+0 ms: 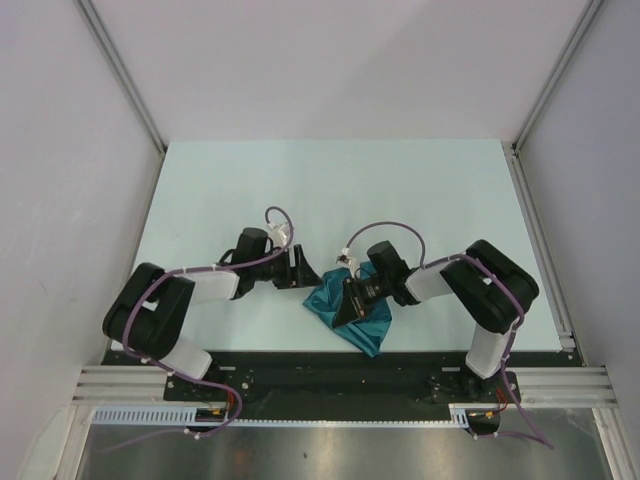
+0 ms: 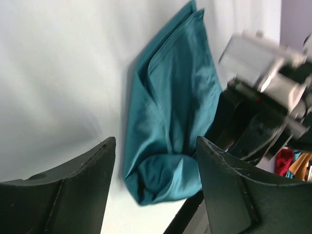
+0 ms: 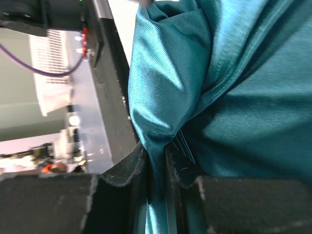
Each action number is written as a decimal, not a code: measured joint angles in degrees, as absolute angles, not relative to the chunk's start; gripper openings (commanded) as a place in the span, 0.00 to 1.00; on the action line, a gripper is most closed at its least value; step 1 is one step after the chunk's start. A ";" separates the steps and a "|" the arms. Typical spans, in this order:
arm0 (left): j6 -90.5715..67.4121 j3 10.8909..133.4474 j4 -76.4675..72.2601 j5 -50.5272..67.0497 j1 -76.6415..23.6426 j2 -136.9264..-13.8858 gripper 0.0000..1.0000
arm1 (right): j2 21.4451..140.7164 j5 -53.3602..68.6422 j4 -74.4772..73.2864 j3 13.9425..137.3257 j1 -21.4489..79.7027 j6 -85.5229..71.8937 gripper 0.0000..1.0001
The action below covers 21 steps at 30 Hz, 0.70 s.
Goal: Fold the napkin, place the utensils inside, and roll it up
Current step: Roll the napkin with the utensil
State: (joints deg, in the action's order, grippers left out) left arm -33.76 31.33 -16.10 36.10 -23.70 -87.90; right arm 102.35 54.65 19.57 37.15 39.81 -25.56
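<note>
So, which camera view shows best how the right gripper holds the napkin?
The right wrist view: the right gripper is pinched shut on a fold of the teal napkin. The top external view shows only the gripper over the crumpled napkin. The left wrist view shows the napkin's folds, the right gripper blurred beside it.

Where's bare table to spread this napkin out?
Free: the far half of the table, up to the back wall. Crowded: near centre, where the open left gripper faces the right gripper pinching the napkin.
</note>
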 measured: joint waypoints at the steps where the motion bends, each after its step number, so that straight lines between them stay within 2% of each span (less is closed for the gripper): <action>1: -33.45 30.87 -15.77 36.10 -23.70 -87.66 0.72 | 103.11 55.99 20.29 37.17 39.29 -26.02 0.12; 13: -34.22 27.35 -18.76 39.59 -24.45 -88.20 0.67 | 109.01 62.70 20.01 40.49 37.01 -25.28 0.11; 16: -34.59 27.35 -19.59 40.34 -24.97 -89.14 0.56 | 109.27 63.07 19.35 40.80 36.84 -24.75 0.11; 17: -34.68 27.35 -19.66 40.32 -25.08 -89.43 0.48 | 109.30 63.11 19.14 40.91 36.80 -24.58 0.11; 21: -34.65 27.31 -19.68 40.12 -25.39 -90.83 0.28 | 109.32 63.40 18.50 40.95 36.56 -24.12 0.11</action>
State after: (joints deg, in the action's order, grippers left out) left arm -34.65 27.31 -19.68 40.12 -25.39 -90.83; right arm 109.32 63.40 18.50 40.95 36.56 -24.12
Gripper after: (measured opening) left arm 0.419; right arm 0.185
